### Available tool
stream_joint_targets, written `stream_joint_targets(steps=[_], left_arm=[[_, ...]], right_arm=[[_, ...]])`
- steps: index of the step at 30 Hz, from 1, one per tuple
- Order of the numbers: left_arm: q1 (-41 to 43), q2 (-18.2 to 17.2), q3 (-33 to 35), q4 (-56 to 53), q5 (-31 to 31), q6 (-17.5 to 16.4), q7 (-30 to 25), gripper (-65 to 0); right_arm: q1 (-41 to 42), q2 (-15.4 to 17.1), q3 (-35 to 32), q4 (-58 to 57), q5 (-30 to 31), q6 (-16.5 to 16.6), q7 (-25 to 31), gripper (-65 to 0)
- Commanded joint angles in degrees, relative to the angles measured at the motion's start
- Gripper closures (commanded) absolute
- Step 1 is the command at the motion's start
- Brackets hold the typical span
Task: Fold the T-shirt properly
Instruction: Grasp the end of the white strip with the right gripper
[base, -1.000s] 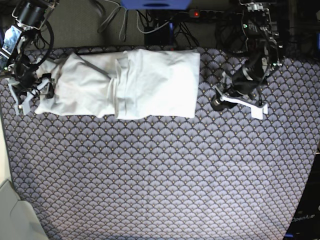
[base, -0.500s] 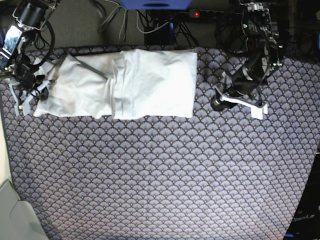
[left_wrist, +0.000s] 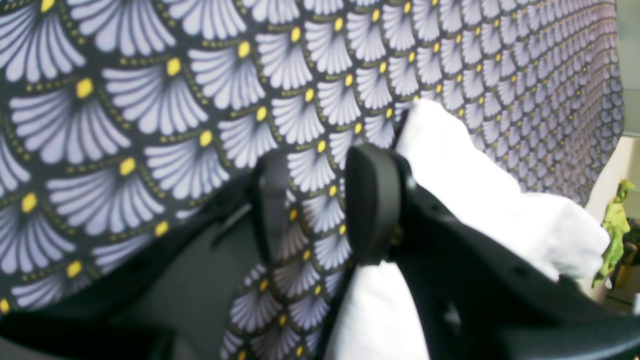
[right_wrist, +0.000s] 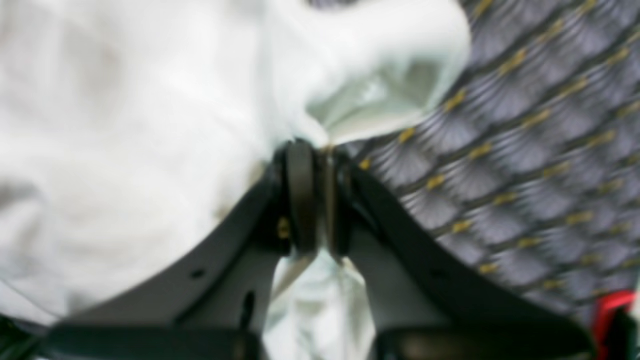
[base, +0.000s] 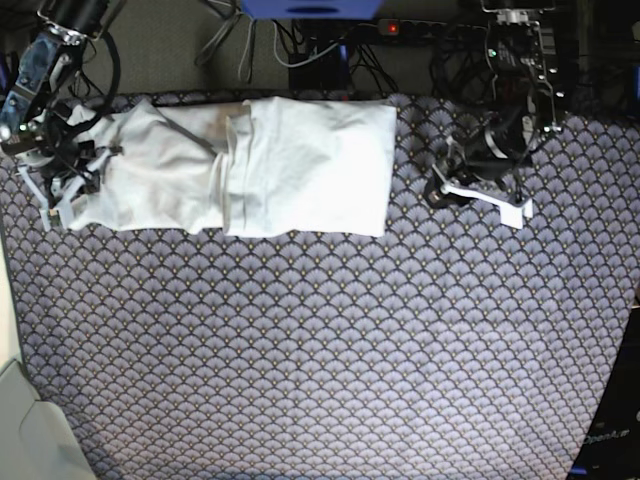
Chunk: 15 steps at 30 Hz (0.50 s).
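The white T-shirt (base: 300, 165) lies folded into a long band across the back of the table, with its wrinkled end at the left. My right gripper (base: 62, 190) is at that left end. In the right wrist view the right gripper (right_wrist: 322, 190) is shut on a bunched edge of the T-shirt (right_wrist: 125, 125). My left gripper (base: 478, 193) hovers over the patterned cloth to the right of the shirt, apart from it. In the left wrist view the left gripper (left_wrist: 317, 190) is open, with only the cloth showing in the gap. Both of its fingers (left_wrist: 475, 200) are black.
A dark scalloped tablecloth (base: 320, 350) covers the whole table. Cables and a power strip (base: 400, 28) run along the back edge beside a blue object (base: 310, 8). A grey surface (base: 30, 430) sits at the front left corner.
My right gripper has gone from open to shut on the T-shirt's left end and drawn it slightly leftward. The left gripper has shifted a little toward the back.
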Motion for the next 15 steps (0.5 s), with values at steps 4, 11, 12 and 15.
stream_joint_targets(steps=[4,11,12,15], left_arm=[[-0.29,-0.40,0.01,1.06,-0.89,-0.42,-0.45,-23.4],[-0.29,-0.40,-0.25,1.06,-0.89,-0.42,-0.45,-23.4],[-0.21,-0.48,-0.34,1.06,-0.89,-0.42,-0.45,-23.4],[-0.21,-0.48,-0.34,1.33,-0.89,-0.42,-0.45,-23.4]], right_arm=[[0.20,0.06,0.15,4.50,1.01,0.21,1.00,-1.5],[-1.65,-1.78,0.15,11.36,1.27,0.21,1.00,-1.5],[-1.74,-2.75,0.06,13.03,1.27,0.21,1.00,-1.5],[-2.97,-4.86,-0.03,17.07,1.27,0.21,1.00,-1.5]])
